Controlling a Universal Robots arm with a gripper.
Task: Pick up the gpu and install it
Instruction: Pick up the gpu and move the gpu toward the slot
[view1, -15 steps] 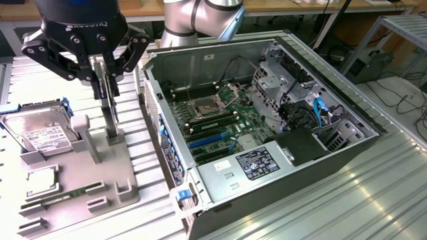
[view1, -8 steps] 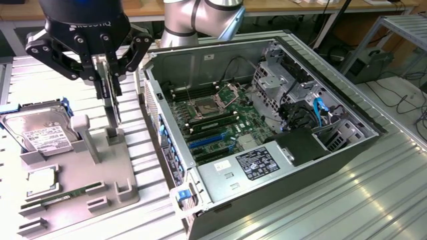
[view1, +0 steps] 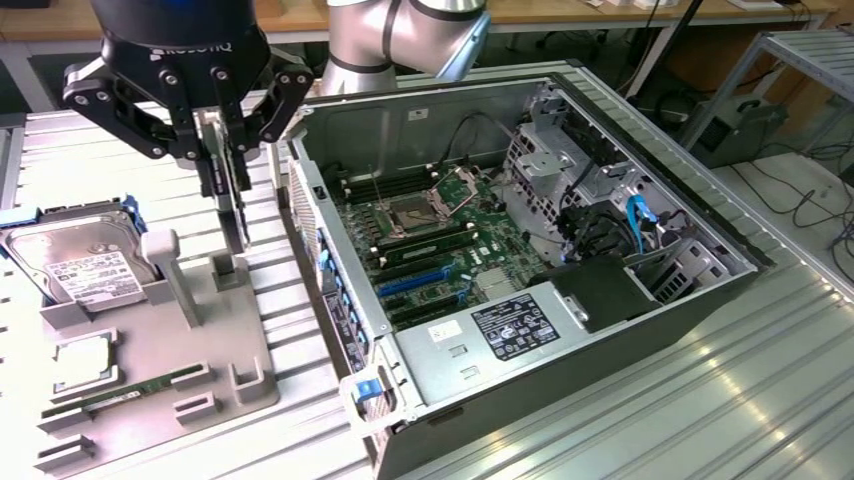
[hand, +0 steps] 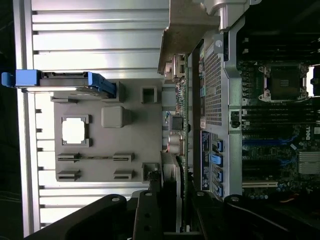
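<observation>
The open case (view1: 400, 120) lies at the exterior view's right. Beside it is the gray tray (view1: 254, 345), which bears a hard drive (view1: 80, 262). Above the tray, the gripper (view1: 224, 150) is clamped on the gpu (view1: 236, 215), which hangs upright and edge-on near the case wall.

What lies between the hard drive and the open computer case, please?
In the exterior view, the gpu, gripped edge-on by the claw, hangs there above the grey parts tray.
</observation>
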